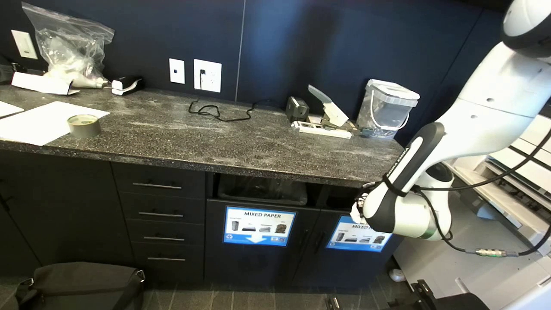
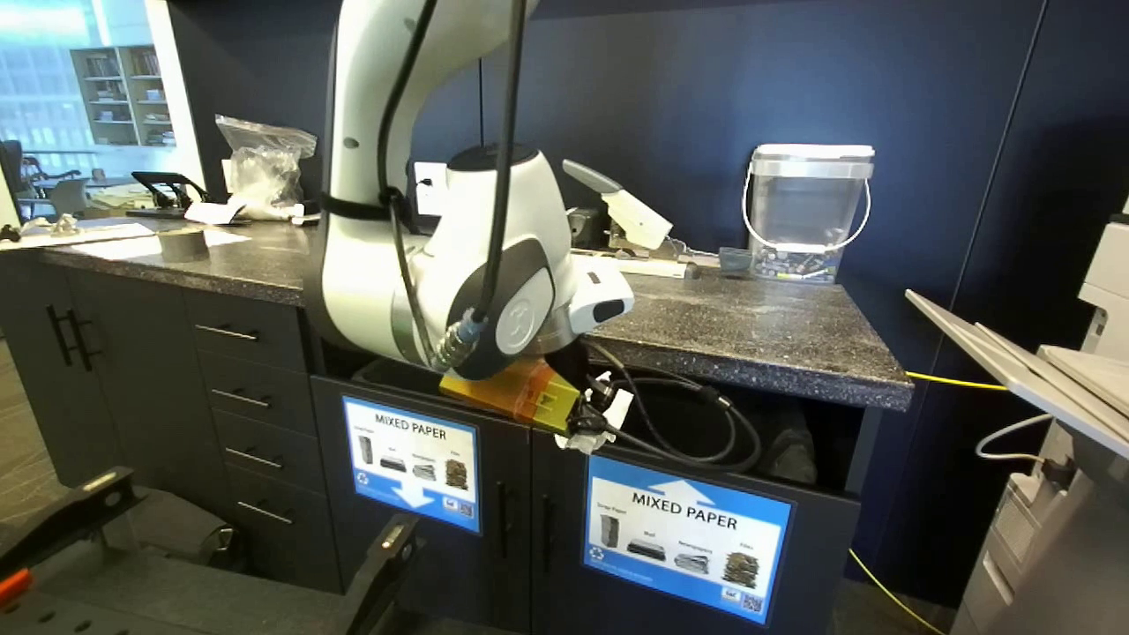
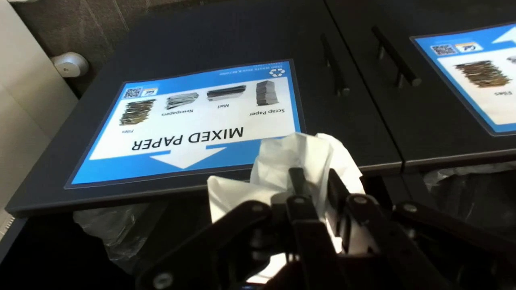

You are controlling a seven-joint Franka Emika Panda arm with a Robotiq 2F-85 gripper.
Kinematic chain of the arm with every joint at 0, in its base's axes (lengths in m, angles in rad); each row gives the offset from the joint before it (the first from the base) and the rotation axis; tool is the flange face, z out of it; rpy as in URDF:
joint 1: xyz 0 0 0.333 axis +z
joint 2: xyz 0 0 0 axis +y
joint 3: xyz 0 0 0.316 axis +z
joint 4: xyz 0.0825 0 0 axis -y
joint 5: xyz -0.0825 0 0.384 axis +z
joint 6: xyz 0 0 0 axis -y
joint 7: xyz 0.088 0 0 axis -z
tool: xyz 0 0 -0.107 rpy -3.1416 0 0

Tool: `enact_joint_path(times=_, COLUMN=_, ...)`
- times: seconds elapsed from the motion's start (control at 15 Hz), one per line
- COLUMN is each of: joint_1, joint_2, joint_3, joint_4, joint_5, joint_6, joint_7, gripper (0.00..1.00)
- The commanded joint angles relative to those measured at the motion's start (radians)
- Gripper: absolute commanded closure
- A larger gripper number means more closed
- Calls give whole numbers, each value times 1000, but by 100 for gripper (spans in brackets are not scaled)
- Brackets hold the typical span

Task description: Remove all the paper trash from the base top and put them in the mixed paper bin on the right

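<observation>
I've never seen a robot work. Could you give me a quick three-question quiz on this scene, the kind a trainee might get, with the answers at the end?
1. What is the gripper holding?
2. True or false: the clear bucket has its lid on.
3. The bin label whose arrow points up is headed: A. GLASS. B. MIXED PAPER. C. CANS.

Key:
1. Some crumpled white paper.
2. True.
3. B.
</observation>
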Motion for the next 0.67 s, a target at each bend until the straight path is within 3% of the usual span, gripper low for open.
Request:
enact_joint_path(times=0.0, joint_1=38, joint_2=137, joint_3=-12, joint_4=120, joint_5=36, joint_6=142, joint_7=58, gripper=87)
enact_joint_path(times=0.6, joint_1=107, joint_2=382, joint_3=-21, joint_4=433, joint_5=127, joint_6=237, joint_7=90, gripper=86)
